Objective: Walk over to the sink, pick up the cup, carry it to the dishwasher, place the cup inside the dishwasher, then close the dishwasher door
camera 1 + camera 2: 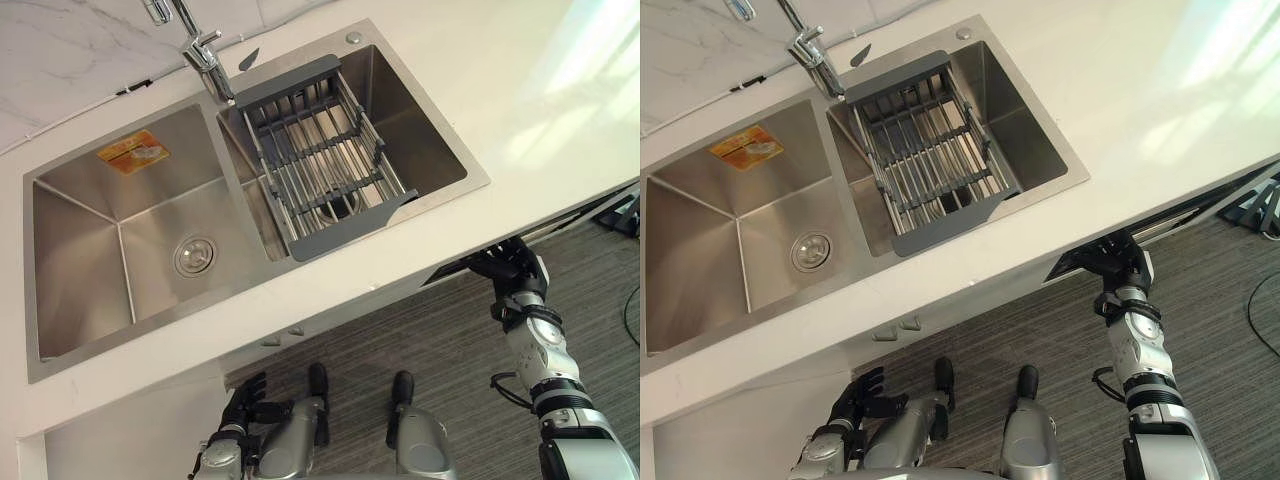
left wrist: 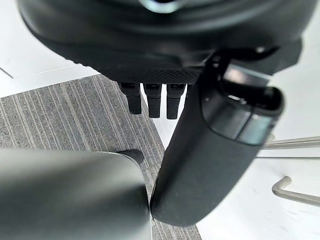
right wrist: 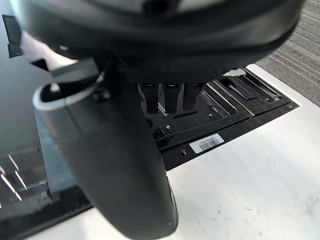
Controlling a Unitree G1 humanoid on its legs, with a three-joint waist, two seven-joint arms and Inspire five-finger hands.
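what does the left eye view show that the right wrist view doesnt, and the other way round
Only the left eye view: the sink with its tap, the rack across the right basin, an orange sticker in the left basin, and the left hand hanging low, open. Only the right wrist view: a dark frame with a barcode label, close past the fingers. Both: the right hand, open and holding nothing, and the grey striped floor.
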